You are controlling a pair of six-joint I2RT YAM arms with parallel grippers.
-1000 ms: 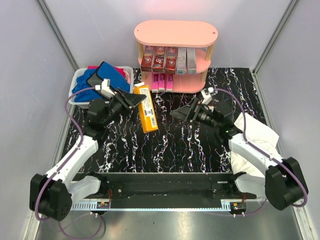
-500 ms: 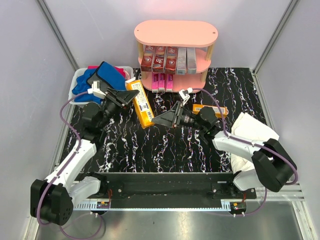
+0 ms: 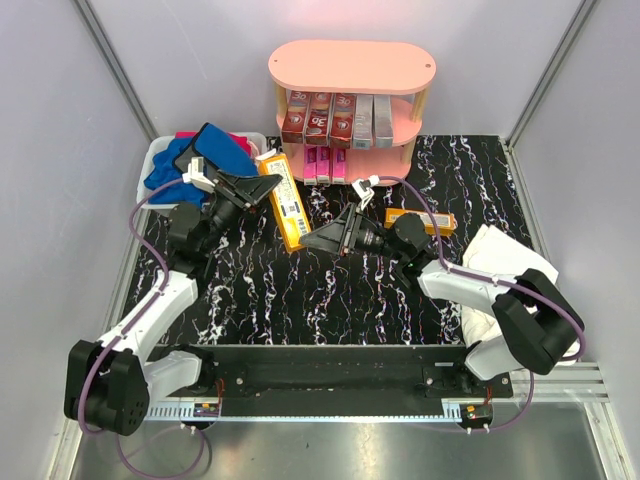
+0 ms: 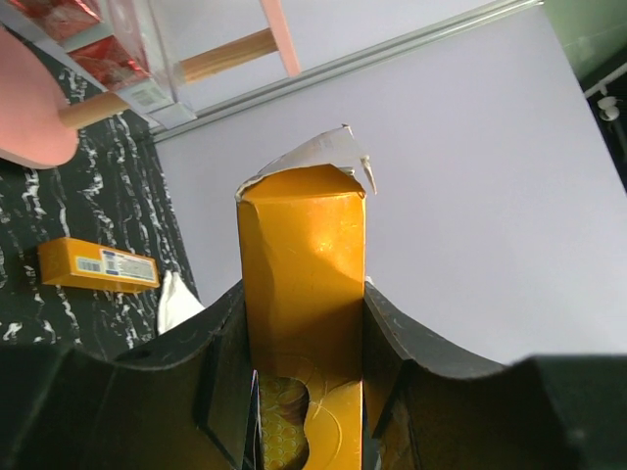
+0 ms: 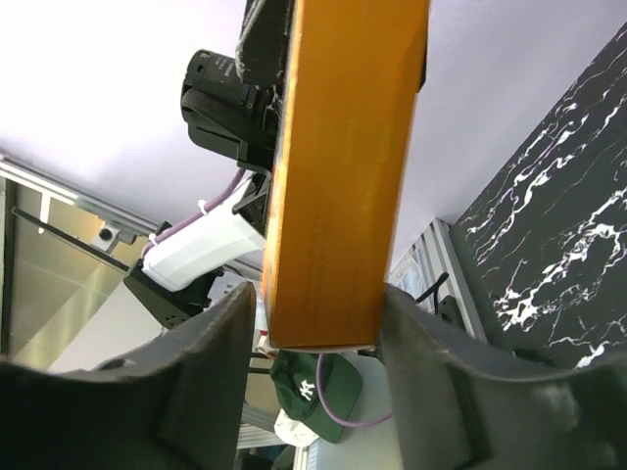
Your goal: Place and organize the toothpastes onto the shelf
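Black marbled table [image 3: 300, 300], grey walls around. Shelf [image 3: 350, 65] at the far edge: dark red boxes [image 3: 318, 115] on the middle tier, pink boxes [image 3: 325, 165] below. Orange box [image 3: 282, 205] off the table, left of centre. Left gripper [image 3: 260, 189] clamps it toward its far end. Right gripper [image 3: 310, 240] fingers stand open around its near end. Judged a handover. Next: one lets go, the other carries it to the shelf. Second orange box [image 3: 420, 219] lies toward the right edge.

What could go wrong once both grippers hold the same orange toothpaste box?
The left gripper clamps one orange toothpaste box, the right gripper is still open around its end; once both hold it, uneven pulling might buckle it or worsen its torn end flap. The right arm is close to a second orange box and might knock it.
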